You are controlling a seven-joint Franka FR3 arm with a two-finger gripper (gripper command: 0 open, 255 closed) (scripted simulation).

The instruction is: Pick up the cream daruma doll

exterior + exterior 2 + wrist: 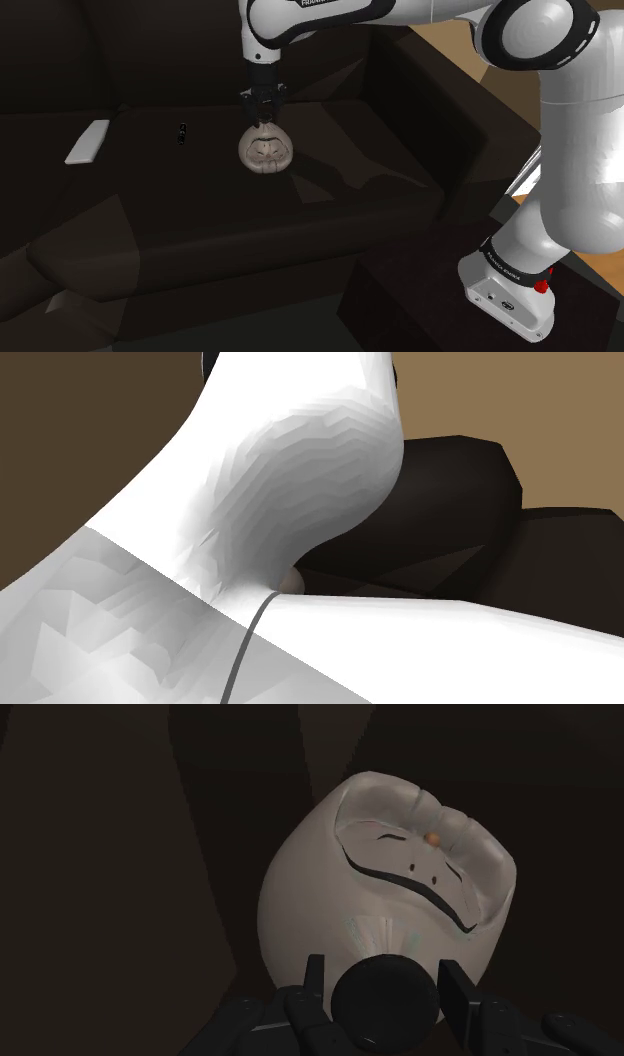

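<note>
The cream daruma doll (265,150) has a carved face with dark lines and sits low over the dark sofa seat (340,140). My black gripper (263,118) comes straight down onto its top. In the wrist view the doll (330,894) bulges just beyond the gripper (385,996), and the two fingers (308,994) sit on either side of a black round part of the gripper itself. I cannot tell whether the doll rests on the cushion or hangs just above it. A sliver of the doll (292,584) peeks out behind the white arm (280,492) in the second exterior view.
A flat white slab (88,140) lies on the seat toward the shoulder view's left, and a small black object (181,131) stands between it and the doll. The sofa's backrest (150,50) rises behind, an armrest (450,90) at the right. The stand (505,290) is at lower right.
</note>
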